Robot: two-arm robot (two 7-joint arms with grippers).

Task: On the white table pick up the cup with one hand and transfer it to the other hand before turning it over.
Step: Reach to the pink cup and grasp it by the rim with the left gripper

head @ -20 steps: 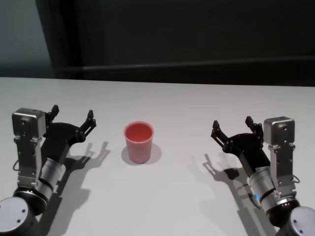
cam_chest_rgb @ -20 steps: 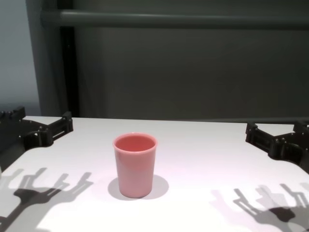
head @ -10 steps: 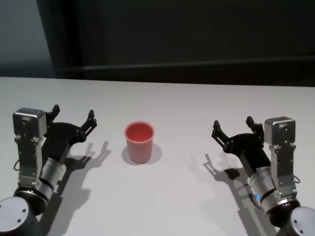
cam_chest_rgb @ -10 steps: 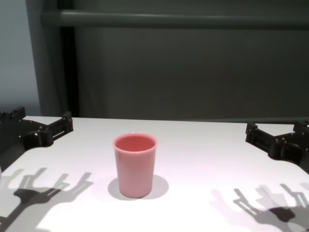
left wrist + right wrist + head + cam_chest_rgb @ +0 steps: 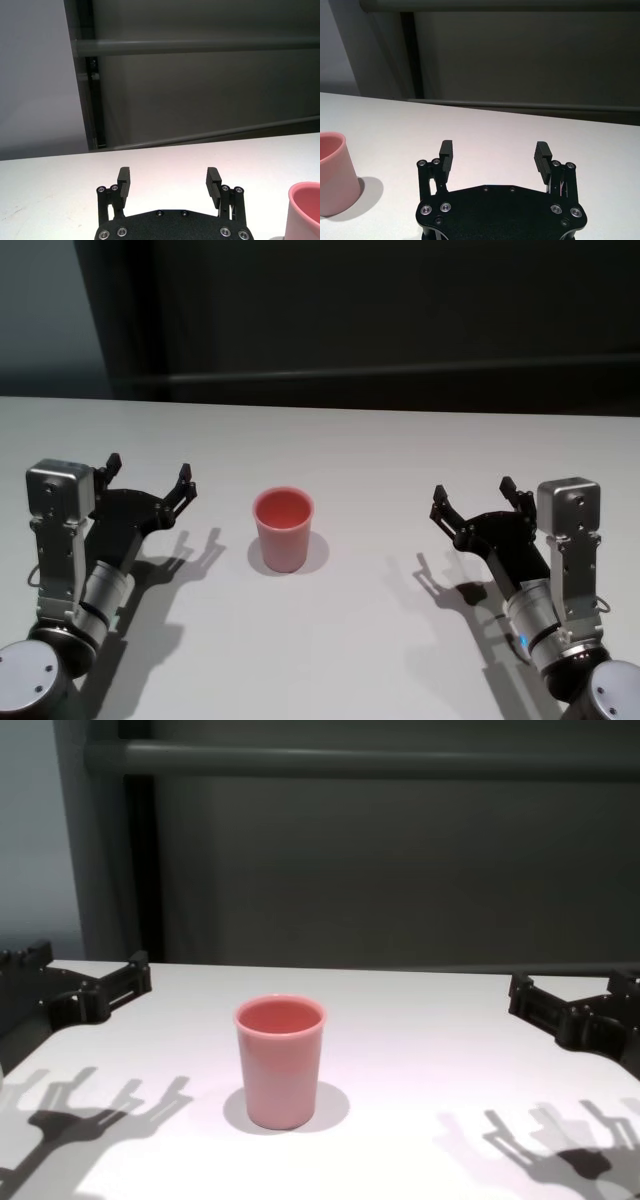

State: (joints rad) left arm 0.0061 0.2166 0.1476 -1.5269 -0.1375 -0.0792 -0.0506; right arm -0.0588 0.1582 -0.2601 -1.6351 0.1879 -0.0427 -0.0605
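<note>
1. Cup (image 5: pixel 283 529): a glossy pink tumbler with no handle, standing upright and mouth-up on the white bench (image 5: pixel 380 450), about the middle of it, between the two arms.
2. Left tool (image 5: pixel 150 483) sits at the cup's 9 o'clock, near it but apart, fingers spread wide with nothing between them.
3. Right tool (image 5: pixel 472 499) sits at the cup's 3 o'clock, farther off, also spread wide and empty.
4. Handling, as a judgement: it looks light, stiff and empty, so little squeeze is needed; the shiny tapered wall looks slippery and could slide downward out of a loose pinch.
5. Best hold, I judge: across the side wall at mid-height or a little above, pads on opposite sides, leaving the lower wall or rim free for the receiving tool at the handover.
</note>
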